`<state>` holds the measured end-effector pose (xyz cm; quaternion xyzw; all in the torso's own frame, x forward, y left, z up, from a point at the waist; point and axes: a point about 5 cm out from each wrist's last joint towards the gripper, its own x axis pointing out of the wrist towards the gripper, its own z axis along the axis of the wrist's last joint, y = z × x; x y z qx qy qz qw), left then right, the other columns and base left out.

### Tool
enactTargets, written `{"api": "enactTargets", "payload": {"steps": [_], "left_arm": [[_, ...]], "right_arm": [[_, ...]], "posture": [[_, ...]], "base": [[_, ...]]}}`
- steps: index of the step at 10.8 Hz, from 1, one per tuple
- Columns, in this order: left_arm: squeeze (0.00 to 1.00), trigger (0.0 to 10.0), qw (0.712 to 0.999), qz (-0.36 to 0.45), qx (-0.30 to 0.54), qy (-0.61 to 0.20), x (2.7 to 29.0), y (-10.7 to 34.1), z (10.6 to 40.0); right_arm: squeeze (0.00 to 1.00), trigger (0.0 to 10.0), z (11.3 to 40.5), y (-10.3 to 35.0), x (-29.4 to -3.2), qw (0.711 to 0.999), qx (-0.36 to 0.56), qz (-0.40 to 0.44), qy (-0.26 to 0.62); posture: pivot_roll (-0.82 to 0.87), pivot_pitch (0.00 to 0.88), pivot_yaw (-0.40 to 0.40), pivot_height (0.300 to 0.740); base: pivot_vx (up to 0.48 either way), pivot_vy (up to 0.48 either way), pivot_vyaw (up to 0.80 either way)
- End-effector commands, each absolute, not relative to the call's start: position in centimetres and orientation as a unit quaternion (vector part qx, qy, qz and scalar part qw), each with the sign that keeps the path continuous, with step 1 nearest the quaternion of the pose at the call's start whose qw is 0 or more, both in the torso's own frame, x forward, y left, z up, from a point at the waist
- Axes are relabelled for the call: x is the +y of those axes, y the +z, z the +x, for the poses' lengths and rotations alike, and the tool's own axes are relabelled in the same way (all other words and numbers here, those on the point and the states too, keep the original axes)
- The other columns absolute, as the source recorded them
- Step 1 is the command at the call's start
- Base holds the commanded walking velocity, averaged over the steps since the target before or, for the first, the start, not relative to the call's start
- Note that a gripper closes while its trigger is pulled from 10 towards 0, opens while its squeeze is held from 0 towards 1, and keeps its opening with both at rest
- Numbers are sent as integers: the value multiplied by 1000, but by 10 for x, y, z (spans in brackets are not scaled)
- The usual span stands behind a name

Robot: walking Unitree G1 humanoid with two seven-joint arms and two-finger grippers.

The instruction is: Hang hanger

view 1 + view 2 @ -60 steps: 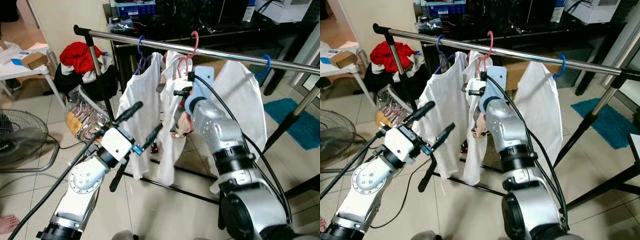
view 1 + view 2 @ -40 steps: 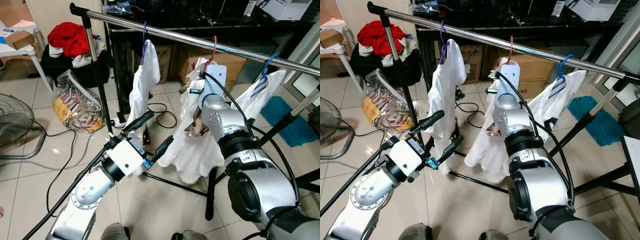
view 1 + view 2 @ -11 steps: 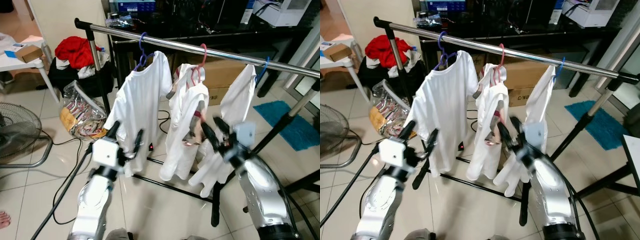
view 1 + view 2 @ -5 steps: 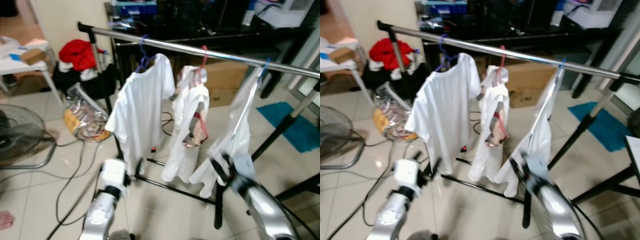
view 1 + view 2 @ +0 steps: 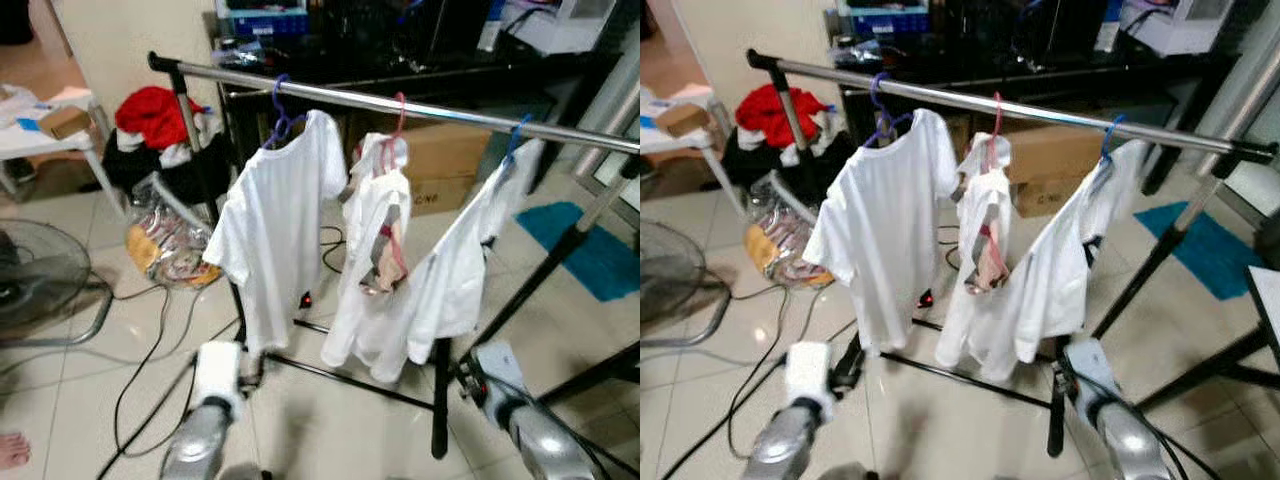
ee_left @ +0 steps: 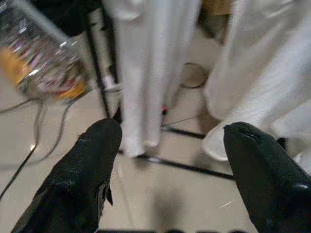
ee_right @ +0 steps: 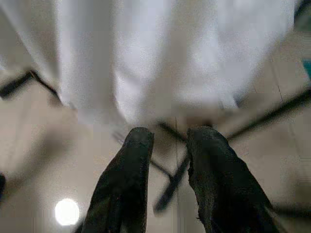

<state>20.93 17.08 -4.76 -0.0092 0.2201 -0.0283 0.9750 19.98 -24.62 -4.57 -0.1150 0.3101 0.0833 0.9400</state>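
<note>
Left eye view shows a steel clothes rail (image 5: 440, 110) running across the room on black legs, with three garments hanging from it. A purple hanger (image 5: 282, 112) near the rail's left end carries a white T-shirt (image 5: 275, 225) that hangs askew, slanting down to the left. A red hanger (image 5: 399, 115) sits hooked on the rail near its middle — on it hangs a bunched white garment (image 5: 372, 260) with pinkish fabric showing in its folds. A blue hanger (image 5: 517, 135) further right holds a white shirt (image 5: 460, 275) that slants down towards the middle garment and touches it.

Both arms are low in front of the rack, below the hems. The left gripper (image 6: 167, 145) has its black fingers (image 6: 80, 179) spread wide apart with nothing between them; past them are the T-shirt's hem, the rack's floor bar and the tiled floor. The right gripper (image 7: 167, 145) points at the lower edge of the white shirts — its two fingers (image 7: 131, 184) stand close with a narrow gap and grip nothing.

Beside the rack's left post lie a heap of red clothes (image 5: 150, 112) and a clear plastic bag (image 5: 165, 240). A fan (image 5: 40, 285) stands on the floor at far left, and a teal mat (image 5: 585, 245) lies at right.
</note>
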Motion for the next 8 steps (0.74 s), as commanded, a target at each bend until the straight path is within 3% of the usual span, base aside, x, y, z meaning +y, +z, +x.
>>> {"api": "enactTargets", "payload": {"steps": [1,3,8], "left_arm": [[0,10000,971,-13,237,-10,176,-52,204],[0,10000,964,-6,266,14,186,-59,197],[0,10000,953,41,300,18,197,-60,204]], "right_arm": [[0,10000,196,-48,-259,933,335,-125,45],[0,10000,199,-47,-264,934,337,-115,-9],[0,10000,223,-44,-230,935,321,-139,60]], "posture": [[5,0,2,740],[-11,0,14,740],[21,0,-25,740]], "base": [[0,0,0],[0,0,0],[0,0,0]]}}
